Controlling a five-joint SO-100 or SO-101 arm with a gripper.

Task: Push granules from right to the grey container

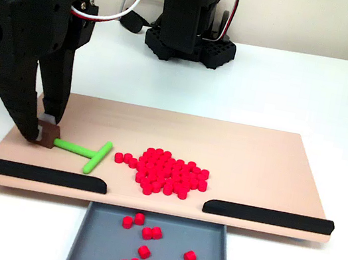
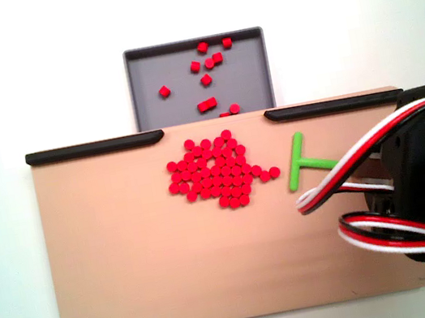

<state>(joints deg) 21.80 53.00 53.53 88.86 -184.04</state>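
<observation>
The gripper (image 1: 44, 131) is closed on the brown block at the end of a green T-shaped pusher (image 1: 86, 151), which lies flat on the tan board (image 1: 256, 158) near its left edge in a fixed view taken from the front. The granules (image 1: 166, 172) are gathered in one flat heap near the board's front edge, just behind the gap between the two black strips (image 1: 42, 174); a few more lie scattered in the grey container (image 1: 81, 235), which sits against that gap below the board's edge. The crossbar of the pusher is just beside the heap's left side, apart from it.

For a clean push, the crossbar should probably be brought behind the heap (on the side away from the gap) and kept flat against the board, then drawn straight toward the gap. A sideways sweep from the present position would likely spread the pellets along the far strip (image 1: 267, 216). A slow, level stroke is judged safest, since loose pellets may slip past the crossbar's ends.
</observation>
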